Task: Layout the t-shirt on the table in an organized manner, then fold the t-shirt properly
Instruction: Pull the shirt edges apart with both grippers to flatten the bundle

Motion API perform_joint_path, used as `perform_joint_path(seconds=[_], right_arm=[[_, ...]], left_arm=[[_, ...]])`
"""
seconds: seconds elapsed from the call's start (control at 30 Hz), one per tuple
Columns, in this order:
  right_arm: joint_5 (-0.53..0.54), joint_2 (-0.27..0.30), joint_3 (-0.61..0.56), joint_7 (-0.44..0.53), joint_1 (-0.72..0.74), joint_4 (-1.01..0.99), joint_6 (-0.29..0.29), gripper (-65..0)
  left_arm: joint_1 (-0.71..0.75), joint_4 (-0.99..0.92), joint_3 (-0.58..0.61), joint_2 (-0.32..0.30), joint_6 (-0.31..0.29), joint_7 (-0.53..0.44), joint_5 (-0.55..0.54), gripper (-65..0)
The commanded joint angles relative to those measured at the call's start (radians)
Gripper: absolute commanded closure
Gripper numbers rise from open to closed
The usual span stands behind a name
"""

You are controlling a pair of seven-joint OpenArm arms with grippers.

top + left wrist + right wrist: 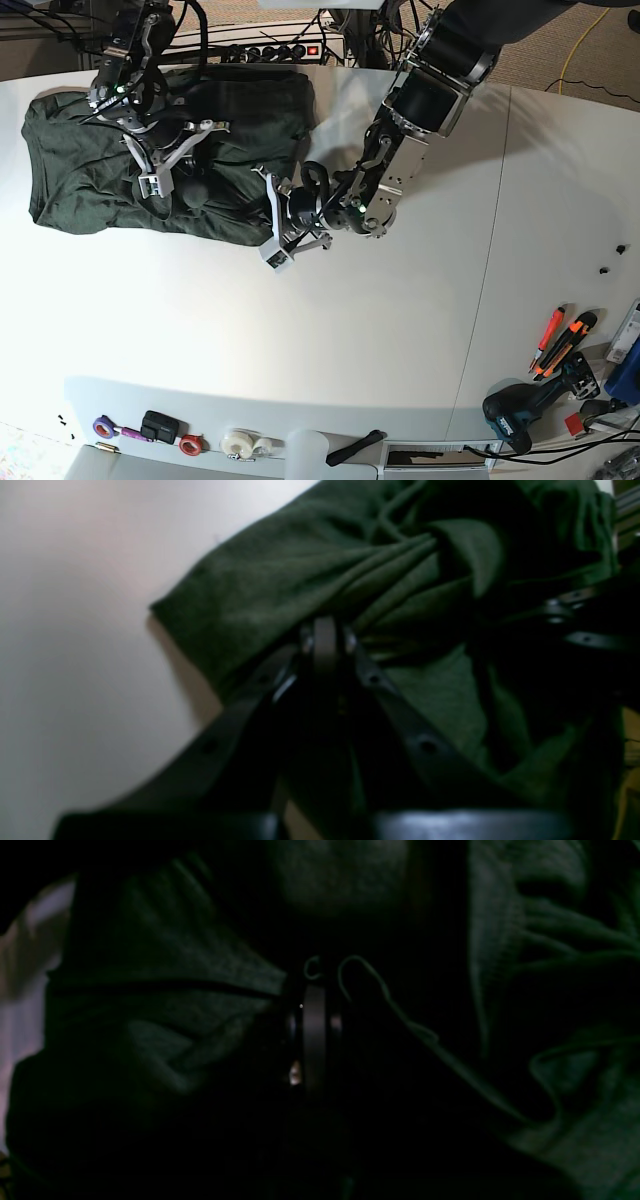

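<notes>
The dark green t-shirt lies bunched and creased at the far left of the white table. My left gripper is at the shirt's near right edge. In the left wrist view the left gripper is shut on a gathered fold of the t-shirt, with the table to the left. My right gripper is over the middle of the shirt. In the dark right wrist view the right gripper is shut, with the t-shirt folded all around it.
A power strip and cables lie behind the shirt. Tape rolls and small items line the front edge. An orange cutter and a drill lie at the front right. A thin seam crosses the table.
</notes>
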Motion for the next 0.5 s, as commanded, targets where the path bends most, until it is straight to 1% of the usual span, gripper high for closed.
perform_joint_path(seconds=[0.0,0.07,0.23,0.37,0.47], right_arm=[[-0.027,0.021,0.005,-0.018,-0.002,0.013,-0.019,0.0],[-0.027,0.038,0.005,-0.018,-0.002,0.013,-0.037,0.0],[-0.027,0.059,0.009,-0.018,-0.002,0.013,-0.071,0.0],[-0.026,0.058,0.042,-0.028,-0.002,0.014,-0.074,0.0],[-0.027,0.058,0.079,-0.080,-0.003,0.032,-0.074,0.0]], left_arm=[[-0.019,0.008,-0.002,-0.008,0.046,0.027,0.053,0.0],[-0.019,0.008,-0.002,-0.016,0.062,0.026,0.059,0.0],[-0.019,0.008,-0.002,-0.029,0.064,0.019,0.075,0.0],[-0.019,0.008,-0.002,-0.029,0.065,0.018,0.076,0.0],[-0.019,0.008,-0.002,-0.029,0.065,0.017,0.076,0.0]])
